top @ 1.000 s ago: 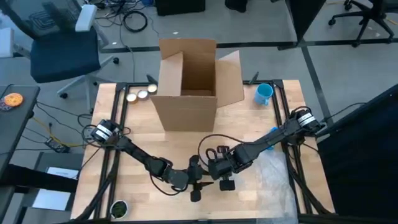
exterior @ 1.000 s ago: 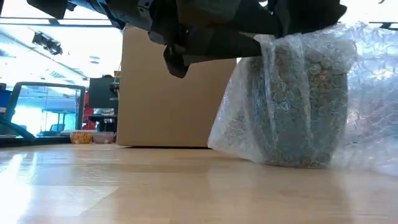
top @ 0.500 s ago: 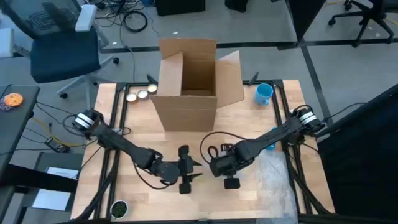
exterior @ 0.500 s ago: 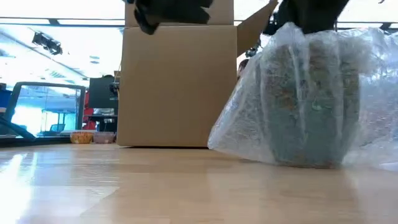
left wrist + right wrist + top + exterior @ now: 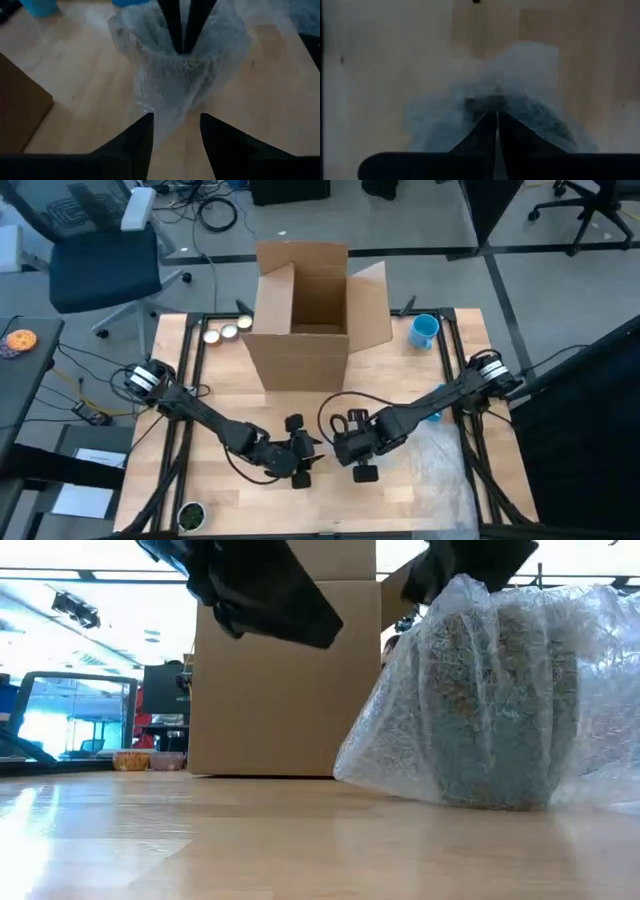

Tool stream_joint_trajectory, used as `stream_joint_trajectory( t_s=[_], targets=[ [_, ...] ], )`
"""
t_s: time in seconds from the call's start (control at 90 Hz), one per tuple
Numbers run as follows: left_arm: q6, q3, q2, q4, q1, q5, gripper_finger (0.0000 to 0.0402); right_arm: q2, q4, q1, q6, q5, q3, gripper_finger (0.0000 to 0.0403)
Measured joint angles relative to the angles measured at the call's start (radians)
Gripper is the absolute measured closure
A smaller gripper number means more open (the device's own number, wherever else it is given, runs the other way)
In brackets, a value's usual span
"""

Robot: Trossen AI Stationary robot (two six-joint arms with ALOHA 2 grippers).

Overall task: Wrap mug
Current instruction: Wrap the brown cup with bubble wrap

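- Wooden counter (image 5: pixel 420 380) fills centre of high view, black rails down both sides.
- Cardboard box (image 5: pixel 300 310), flaps up, stands at upper centre of counter; in low view it's the brown block at centre-left w/ bundle to its right.
- Bubble-wrap bundle (image 5: pixel 490 700) w/ teal mug inside sits on counter at right of low view; in high view it's hidden under the arms at lower centre. Loose wrap sheet (image 5: pixel 440 465) spreads toward lower right of counter.
- Right tool (image 5: pixel 497 120) has fingers pinched tight together on top of the wrap, clamping the plastic; seen in left wrist view as two dark fingers (image 5: pixel 172 25) dipping into bundle's top.
- Left tool (image 5: pixel 175 125) hangs just beside the bundle, lower centre-left in high view, fingers spread apart, gripping nothing, wrap visible btwn them.
- Blue cup (image 5: pixel 424 331) near upper right corner of counter, well apart from bundle.
- Small round lids (image 5: pixel 227 332) at upper left of counter, beside box.
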Motion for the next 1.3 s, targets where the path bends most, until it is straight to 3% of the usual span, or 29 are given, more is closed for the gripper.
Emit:
stream_joint_trajectory(
  t_s=[0.189, 0.3, 0.467, 0.656, 0.833, 0.989, 1.3],
  targets=[
    [-0.001, 0.0, 0.001, 0.022, -0.006, 0.001, 0.0254, 0.008, 0.102, -0.018, -0.018, -0.032, -0.11, 0.0403],
    [-0.002, 0.0, 0.001, 0.014, -0.013, 0.002, 0.0254, 0.006, 0.073, -0.034, 0.005, -0.078, -0.13, 0.0403],
    [-0.001, -0.002, 0.001, 0.015, -0.013, 0.002, 0.0254, 0.004, -0.045, -0.028, 0.003, -0.087, -0.064, 0.0403],
    [-0.001, -0.002, 0.001, 0.013, -0.013, 0.003, 0.0254, -0.026, -0.139, -0.005, -0.003, -0.012, 0.024, 0.0403],
    [0.002, -0.002, 0.001, 0.021, -0.013, 0.003, 0.0254, -0.039, -0.077, 0.007, -0.004, 0.037, 0.027, 0.0403],
    [0.007, -0.002, 0.001, 0.072, -0.016, 0.004, 0.0254, -0.04, 0.047, 0.005, 0.001, 0.04, -0.062, 0.0403],
    [0.006, -0.002, 0.001, 0.076, -0.03, 0.004, 0.0254, -0.043, 0.086, -0.004, 0.04, 0.037, -0.168, 0.0403]
  ],
)
